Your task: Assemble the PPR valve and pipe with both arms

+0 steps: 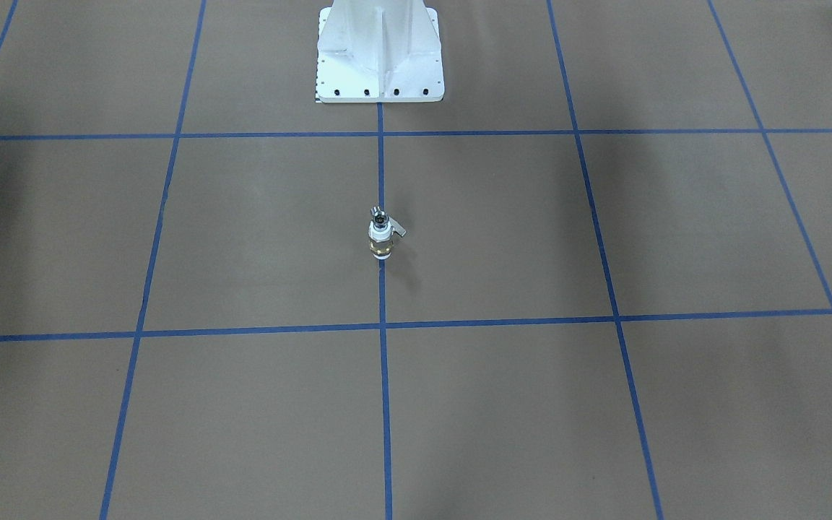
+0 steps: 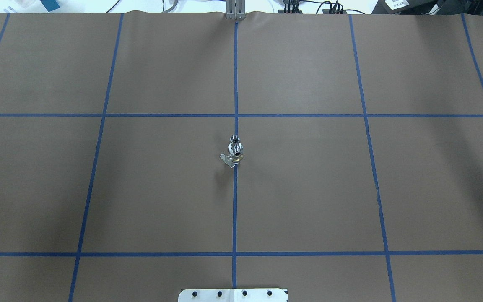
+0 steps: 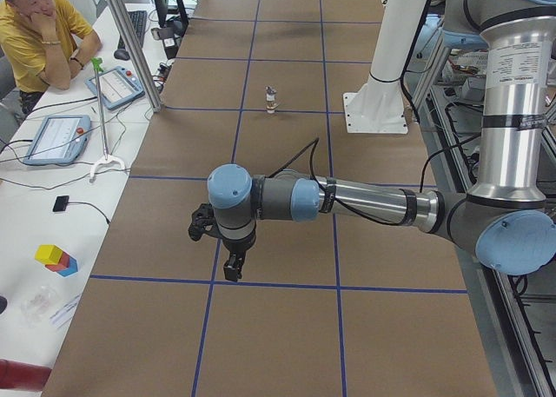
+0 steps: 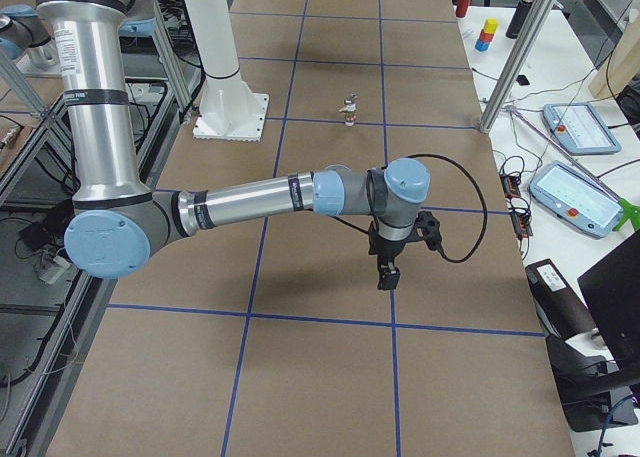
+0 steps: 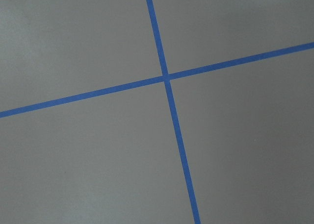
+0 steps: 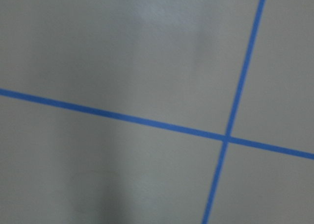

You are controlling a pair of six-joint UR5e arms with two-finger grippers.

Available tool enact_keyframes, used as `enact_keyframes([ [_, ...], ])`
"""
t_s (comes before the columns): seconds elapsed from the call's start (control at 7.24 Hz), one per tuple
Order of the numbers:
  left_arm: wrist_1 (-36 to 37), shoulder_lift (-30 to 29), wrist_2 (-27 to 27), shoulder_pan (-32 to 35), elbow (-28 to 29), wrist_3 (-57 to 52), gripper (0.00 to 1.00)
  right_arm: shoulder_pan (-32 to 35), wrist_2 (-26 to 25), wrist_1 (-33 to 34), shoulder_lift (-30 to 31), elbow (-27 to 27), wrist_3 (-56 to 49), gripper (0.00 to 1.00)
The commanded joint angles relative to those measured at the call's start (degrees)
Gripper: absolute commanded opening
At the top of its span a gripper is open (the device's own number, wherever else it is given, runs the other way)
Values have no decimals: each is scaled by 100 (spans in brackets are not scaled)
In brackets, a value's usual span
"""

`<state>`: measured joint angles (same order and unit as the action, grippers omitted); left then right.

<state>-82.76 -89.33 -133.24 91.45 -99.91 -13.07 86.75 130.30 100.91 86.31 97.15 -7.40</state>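
The PPR valve (image 1: 381,244), white with a brass ring and a grey side lever, stands upright on the centre blue line of the table. The silvery pipe (image 1: 378,217) sits upright on its top end. Both show in the overhead view, the valve (image 2: 237,157) under the pipe (image 2: 235,146). No arm is near them. My left gripper (image 3: 233,267) hangs over the table far from the valve (image 3: 272,103). My right gripper (image 4: 387,277) hangs far from the valve (image 4: 348,111). I cannot tell whether either is open or shut. Both wrist views show only paper.
The table is covered in brown paper with a blue tape grid (image 2: 235,253). The white pedestal base (image 1: 380,65) stands behind the valve. A person (image 3: 39,32), tablets and a metal post (image 3: 130,45) are beside the table's far side.
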Motion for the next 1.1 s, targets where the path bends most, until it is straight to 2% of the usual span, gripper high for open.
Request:
enact_keyframes([
  [0.0,5,-49,9,-13,-151,-20,100,517,31,-19,587,58,-199,100],
  [0.28,-195,38,17,-13,-178,-38,100,789,40,-630,1096,67,-183,100],
  [0.97,-303,145,26,-4,-30,-29,100,826,48,-669,1116,198,90,100],
])
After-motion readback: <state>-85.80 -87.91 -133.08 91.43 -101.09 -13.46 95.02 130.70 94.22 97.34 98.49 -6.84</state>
